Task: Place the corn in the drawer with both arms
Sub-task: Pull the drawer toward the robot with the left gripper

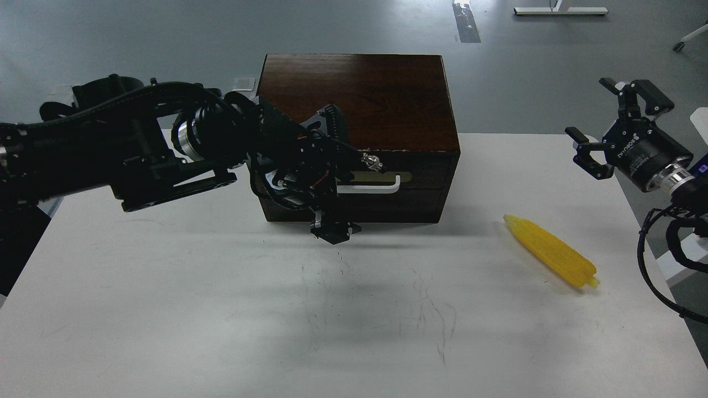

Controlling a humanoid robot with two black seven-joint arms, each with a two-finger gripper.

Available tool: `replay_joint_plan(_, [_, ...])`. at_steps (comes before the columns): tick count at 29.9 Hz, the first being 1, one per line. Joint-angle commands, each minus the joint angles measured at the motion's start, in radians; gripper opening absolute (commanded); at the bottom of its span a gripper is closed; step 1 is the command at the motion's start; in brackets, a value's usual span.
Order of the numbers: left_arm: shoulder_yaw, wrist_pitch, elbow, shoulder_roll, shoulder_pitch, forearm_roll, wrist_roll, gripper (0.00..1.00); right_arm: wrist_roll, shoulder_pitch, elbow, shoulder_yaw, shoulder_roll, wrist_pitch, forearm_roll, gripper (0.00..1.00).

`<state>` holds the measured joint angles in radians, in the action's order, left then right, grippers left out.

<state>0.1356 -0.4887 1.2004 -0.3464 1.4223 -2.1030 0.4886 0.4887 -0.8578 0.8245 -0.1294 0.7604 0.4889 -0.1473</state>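
Black jaws of the left gripper (332, 182) sit spread at the drawer (376, 190) front, by the left end of its white handle (369, 185) (whether they touch it, I cannot tell). The drawer looks closed in its dark brown box (359, 99). At far right the right gripper (611, 127) hangs wide open and empty, well above the yellow corn (550, 251) lying on the white surface (221, 320).
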Motion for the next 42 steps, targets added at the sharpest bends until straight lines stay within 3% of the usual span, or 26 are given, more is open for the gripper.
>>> replay_joint_plan(1, [0.001,0.000,-0.005,0.009,-0.003,0.000,0.000,0.98,0.000,0.005,0.007,-0.001,0.005,0.000,0.000,1.00])
replay_joint_plan(20, [0.024,0.000,0.021,0.009,-0.031,0.008,0.000,0.98,0.000,0.014,0.021,-0.001,0.023,0.000,-0.002,1.00])
replay_joint_plan(42, [0.018,0.000,0.295,-0.083,-0.031,0.017,0.000,0.98,0.000,0.016,0.024,-0.001,0.042,0.000,0.000,1.00])
